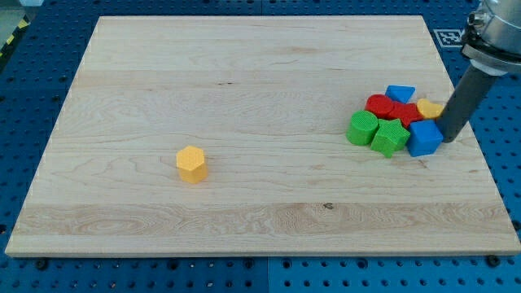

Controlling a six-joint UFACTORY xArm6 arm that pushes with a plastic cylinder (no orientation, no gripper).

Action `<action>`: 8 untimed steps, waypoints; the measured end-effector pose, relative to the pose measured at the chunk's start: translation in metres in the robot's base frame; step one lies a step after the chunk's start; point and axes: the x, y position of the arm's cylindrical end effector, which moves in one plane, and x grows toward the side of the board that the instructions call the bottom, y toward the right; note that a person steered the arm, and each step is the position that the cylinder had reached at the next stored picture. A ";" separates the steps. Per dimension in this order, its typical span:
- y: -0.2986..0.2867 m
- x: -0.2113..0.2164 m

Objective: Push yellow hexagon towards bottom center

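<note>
The yellow hexagon (192, 163) sits alone on the wooden board (244, 73), left of centre and a little below the middle. My tip (447, 139) is far to the view's right, at the right side of a cluster of blocks, touching or nearly touching a blue block (424, 138). The rod rises up and to the right out of the view. The tip is far from the yellow hexagon.
The cluster at the view's right holds two green blocks (363, 128) (390, 137), two red blocks (379, 104) (406, 113), a second blue block (400, 94) and a yellow block (429, 108) partly hidden behind the rod. Blue pegboard surrounds the board.
</note>
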 end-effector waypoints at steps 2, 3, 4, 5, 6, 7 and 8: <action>0.033 0.018; 0.046 0.052; 0.031 0.095; -0.004 0.115; -0.011 0.115; -0.011 0.115; -0.013 0.115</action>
